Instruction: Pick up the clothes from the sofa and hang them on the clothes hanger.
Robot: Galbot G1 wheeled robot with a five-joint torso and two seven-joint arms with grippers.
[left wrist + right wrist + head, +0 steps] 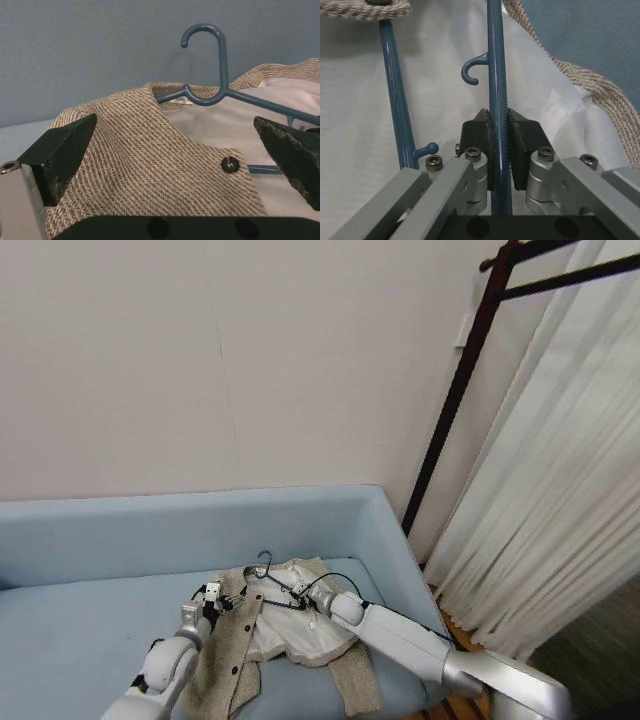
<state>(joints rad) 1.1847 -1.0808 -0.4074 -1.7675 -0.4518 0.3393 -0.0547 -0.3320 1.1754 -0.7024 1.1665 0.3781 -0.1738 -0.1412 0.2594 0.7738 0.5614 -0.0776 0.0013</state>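
A beige tweed cardigan with a white lining lies on the light blue sofa, threaded on a blue hanger. In the left wrist view the cardigan and the hanger hook lie ahead between the wide-apart fingers of my open left gripper. That left gripper hovers at the garment's left shoulder. My right gripper reaches onto the lining; in the right wrist view its pads are shut on the hanger bar over the lining.
A dark clothes rack stands right of the sofa by white curtains. The sofa backrest runs behind the garment, with a plain wall above. Wooden floor shows at the lower right.
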